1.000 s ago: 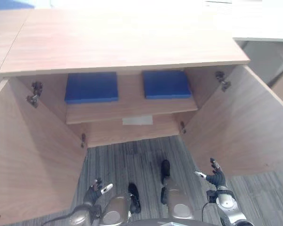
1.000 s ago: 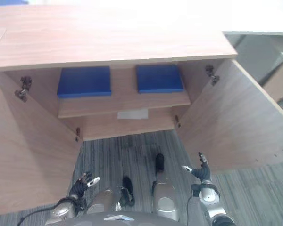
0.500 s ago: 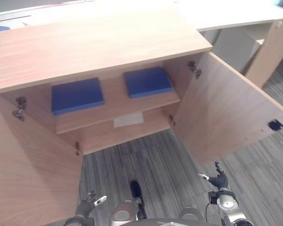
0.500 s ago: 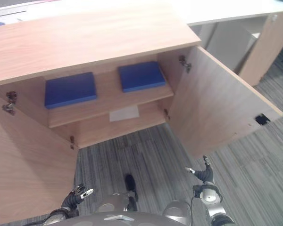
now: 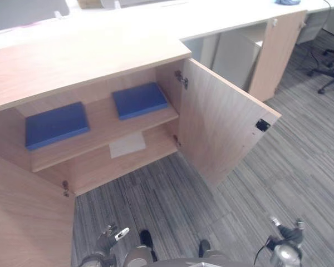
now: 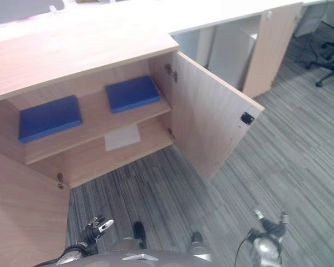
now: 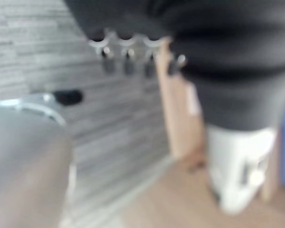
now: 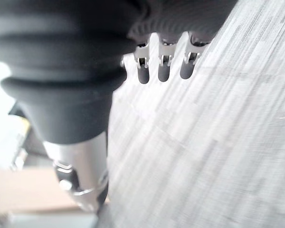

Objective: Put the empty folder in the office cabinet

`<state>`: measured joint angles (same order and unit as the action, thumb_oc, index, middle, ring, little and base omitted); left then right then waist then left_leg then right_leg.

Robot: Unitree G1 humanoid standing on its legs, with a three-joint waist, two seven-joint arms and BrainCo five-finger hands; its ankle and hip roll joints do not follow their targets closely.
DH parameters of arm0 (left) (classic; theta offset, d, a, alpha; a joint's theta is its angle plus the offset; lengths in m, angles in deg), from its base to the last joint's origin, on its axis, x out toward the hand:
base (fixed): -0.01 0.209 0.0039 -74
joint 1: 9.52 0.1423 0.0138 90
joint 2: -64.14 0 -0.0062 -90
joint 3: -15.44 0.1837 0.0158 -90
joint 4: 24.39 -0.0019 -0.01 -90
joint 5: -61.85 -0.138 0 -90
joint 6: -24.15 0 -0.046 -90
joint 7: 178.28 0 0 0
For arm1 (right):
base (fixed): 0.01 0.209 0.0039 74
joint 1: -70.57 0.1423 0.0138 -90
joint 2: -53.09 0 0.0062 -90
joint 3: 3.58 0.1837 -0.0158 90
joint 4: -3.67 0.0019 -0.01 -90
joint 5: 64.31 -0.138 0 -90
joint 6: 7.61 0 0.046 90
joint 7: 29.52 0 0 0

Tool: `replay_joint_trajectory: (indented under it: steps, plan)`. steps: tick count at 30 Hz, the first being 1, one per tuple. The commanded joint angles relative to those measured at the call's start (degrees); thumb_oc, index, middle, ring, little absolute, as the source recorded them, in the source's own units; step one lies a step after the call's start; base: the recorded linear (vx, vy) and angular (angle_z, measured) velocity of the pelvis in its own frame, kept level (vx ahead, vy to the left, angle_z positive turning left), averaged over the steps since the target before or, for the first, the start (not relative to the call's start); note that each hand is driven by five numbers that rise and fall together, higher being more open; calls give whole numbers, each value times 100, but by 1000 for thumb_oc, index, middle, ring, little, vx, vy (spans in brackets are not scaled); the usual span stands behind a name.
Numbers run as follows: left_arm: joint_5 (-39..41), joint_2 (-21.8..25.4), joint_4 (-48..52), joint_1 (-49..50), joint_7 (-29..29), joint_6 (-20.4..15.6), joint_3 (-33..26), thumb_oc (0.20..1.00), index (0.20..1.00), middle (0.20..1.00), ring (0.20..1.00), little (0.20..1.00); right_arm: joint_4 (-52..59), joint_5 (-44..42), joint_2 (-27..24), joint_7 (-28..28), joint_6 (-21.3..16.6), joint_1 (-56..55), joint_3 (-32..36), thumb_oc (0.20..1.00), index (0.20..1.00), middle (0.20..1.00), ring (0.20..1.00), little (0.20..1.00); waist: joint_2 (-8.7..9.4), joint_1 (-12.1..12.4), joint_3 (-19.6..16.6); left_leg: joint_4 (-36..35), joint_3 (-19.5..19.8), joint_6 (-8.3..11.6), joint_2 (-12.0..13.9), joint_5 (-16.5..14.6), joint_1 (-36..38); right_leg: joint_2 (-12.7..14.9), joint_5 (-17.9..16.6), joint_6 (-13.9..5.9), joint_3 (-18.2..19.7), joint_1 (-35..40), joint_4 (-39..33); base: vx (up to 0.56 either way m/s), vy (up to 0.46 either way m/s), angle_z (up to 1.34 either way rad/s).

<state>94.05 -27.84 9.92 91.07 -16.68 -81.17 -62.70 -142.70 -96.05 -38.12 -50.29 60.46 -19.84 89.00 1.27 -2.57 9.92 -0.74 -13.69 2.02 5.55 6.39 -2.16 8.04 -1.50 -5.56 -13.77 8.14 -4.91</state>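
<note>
The wooden office cabinet stands with both doors wide open. Two blue folders lie flat on its upper shelf: one at the left, one at the right. A white sheet rests on the bottom shelf. My left hand hangs low over the carpet in front of the cabinet, fingers straight and holding nothing. Far to the right my right hand also hangs low, fingers straight, nothing in it. Both hands are well away from the cabinet.
The right door juts out into the floor space, and the left door fills the lower left. A white desk with a wooden side panel runs along the back right. An office chair stands at the far right on grey striped carpet.
The whole picture has swung: the camera has turned to the right, so the cabinet now sits at the left. Both hands stay low and open.
</note>
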Motion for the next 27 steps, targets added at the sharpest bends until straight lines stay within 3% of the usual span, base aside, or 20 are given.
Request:
replay_joint_trajectory:
  steps: [1, 4, 5, 6, 10, 13, 17, 20, 21, 23, 27]
  plan:
    - [-305, 200, -12, -55, 64, -15, 243, 1000, 1000, 1000, 1000, 1000, -31, -276, -808, -63, -270, 1021, 270, 1000, 1000, 1000, 1000, 1000, -382, 322, 55, -366, 14, -29, 23, -743, 905, 66, -21, -61, -127, -249, 141, 10, -86, 7]
    - [-452, 347, -82, -108, -46, 56, 366, 1000, 1000, 1000, 1000, 1000, -259, -353, -1514, 180, 35, 1699, 381, 1000, 1000, 1000, 1000, 1000, -471, 474, -9, -409, 106, 61, 18, -682, 861, 79, 5, -35, -302, -219, 101, -5, -98, 31]
    - [-452, 347, -82, -108, -46, 56, 366, 1000, 1000, 1000, 1000, 1000, -259, -353, -1514, 180, 35, 1699, 381, 1000, 1000, 1000, 1000, 1000, -471, 474, -9, -409, 106, 61, 18, -682, 861, 79, 5, -35, -302, -219, 101, -51, -64, 24]
    - [-358, 451, -75, -142, -82, 76, 497, 1000, 1000, 1000, 1000, 1000, -301, -548, -1935, 346, 256, 2165, 358, 1000, 1000, 1000, 1000, 1000, -575, 527, 6, -410, 143, 111, -9, -652, 803, 112, 48, -19, -370, -271, 138, -45, -30, 9]
    - [-273, 468, -102, -187, -133, 70, 547, 1000, 1000, 1000, 1000, 1000, -385, -477, -2194, 561, 392, 2503, 282, 1000, 1000, 1000, 1000, 1000, -677, 543, 33, -418, 171, 136, -44, -615, 743, 128, 60, -2, -392, -328, 145, -60, 9, 9]
    - [-173, 454, -181, -189, -303, 27, 597, 1000, 1000, 1000, 1000, 1000, -591, -356, -2672, 1563, 629, 3178, 63, 1000, 1000, 1000, 1000, 1000, -881, 572, 103, -426, 228, 206, -89, -534, 650, 140, 58, 27, -430, -366, 97, -95, 43, 6]
    - [-194, 470, -304, -194, -406, -7, 555, 1000, 1000, 1000, 1000, 1000, -632, -170, -2762, 2366, 733, 3443, -241, 1000, 1000, 1000, 1000, 1000, -907, 604, 122, -426, 236, 245, -80, -490, 627, 149, 50, 37, -476, -334, 64, -27, 1, 1]
    - [-289, 519, -348, -162, -465, 29, 457, 1000, 1000, 1000, 1000, 1000, -511, -13, -2667, 3502, 918, 3501, -587, 1000, 1000, 1000, 1000, 1000, -845, 644, 111, -426, 231, 290, -31, -455, 637, 143, 69, 48, -549, -269, 51, -16, -42, 0]
    - [-289, 519, -348, -162, -465, 29, 457, 1000, 1000, 1000, 1000, 1000, -511, -13, -2667, 3502, 918, 3501, -587, 1000, 1000, 1000, 1000, 1000, -845, 644, 111, -426, 231, 290, -31, -455, 637, 143, 69, 48, -549, -269, 51, -15, -41, -1]
    - [-385, 582, -381, -180, -495, 82, 348, 1000, 1000, 1000, 1000, 1000, -304, 143, -2535, 4162, 989, 3417, -932, 1000, 1000, 1000, 1000, 1000, -756, 669, 119, -426, 213, 313, 19, -426, 642, 135, 75, 50, -606, -228, 49, -4, -56, -2]
    - [-477, 649, -437, -181, -535, 75, 235, 1000, 1000, 1000, 1000, 1000, -72, 259, -2306, 4714, 897, 3209, -1293, 1000, 1000, 1000, 1000, 1000, -628, 693, 115, -426, 195, 327, 83, -404, 658, 105, 87, 60, -653, -175, 45, 15, -39, 1]
